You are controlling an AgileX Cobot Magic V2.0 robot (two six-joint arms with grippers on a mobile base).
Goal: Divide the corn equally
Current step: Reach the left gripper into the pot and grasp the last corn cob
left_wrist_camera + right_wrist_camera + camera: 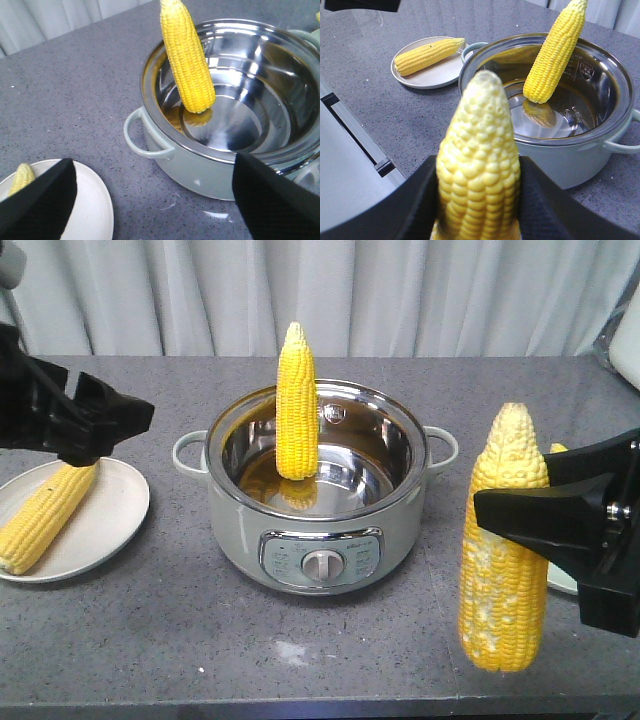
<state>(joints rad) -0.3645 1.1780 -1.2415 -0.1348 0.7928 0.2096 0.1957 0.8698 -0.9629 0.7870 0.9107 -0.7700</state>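
Lower left: yellow corn cob (45, 515) lies slantwise on round white plate (115, 510), upper end hidden by black left gripper (125, 420), fingers spread. Centre: second cob (297, 405) stands tip-up inside steel pot (240, 530). Right: black right gripper (510, 515), frame-cut, pinches third cob (505, 590) vertical, tip up.

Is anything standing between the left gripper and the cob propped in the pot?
Nothing visible blocks it. The left gripper hangs open by the plate. Only bare counter and the near wall of the pot lie toward the cob, whose top sticks up above the rim, so it looks reachable from above.
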